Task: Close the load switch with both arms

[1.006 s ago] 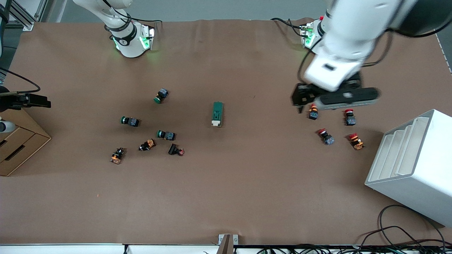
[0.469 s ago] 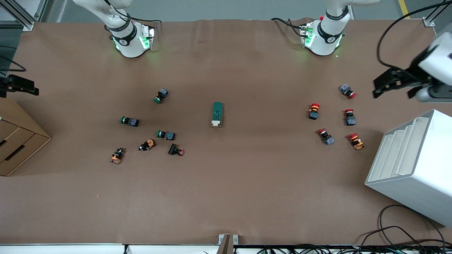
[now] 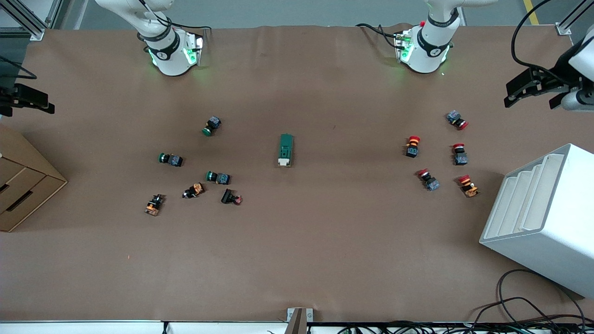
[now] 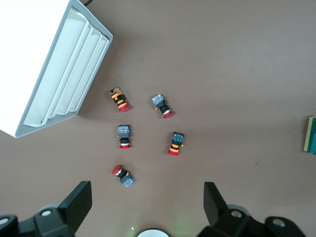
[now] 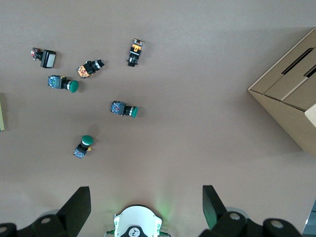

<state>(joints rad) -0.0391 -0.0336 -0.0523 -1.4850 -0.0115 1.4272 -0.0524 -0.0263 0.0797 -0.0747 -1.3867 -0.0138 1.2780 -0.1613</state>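
The load switch (image 3: pixel 286 150), a dark-green oblong block with a cream end piece, lies flat in the middle of the table, with no gripper near it. Only its edge shows in the left wrist view (image 4: pixel 311 134). My left gripper (image 3: pixel 533 93) hangs open and empty, high over the left arm's end of the table, and its jaws are wide apart in the left wrist view (image 4: pixel 147 205). My right gripper (image 3: pixel 28 99) hangs open and empty, high over the right arm's end, and it also shows in the right wrist view (image 5: pixel 145 205).
Several red push-buttons (image 3: pixel 436 153) lie toward the left arm's end, beside a white slotted rack (image 3: pixel 543 218). Green and orange push-buttons (image 3: pixel 195 171) lie toward the right arm's end, beside a cardboard box (image 3: pixel 23 185). Cables (image 3: pixel 524 306) trail at the near edge.
The left arm has swung up and away from over the red push-buttons toward its end of the table. The right gripper has drifted a little toward the bases. The switch has not moved.
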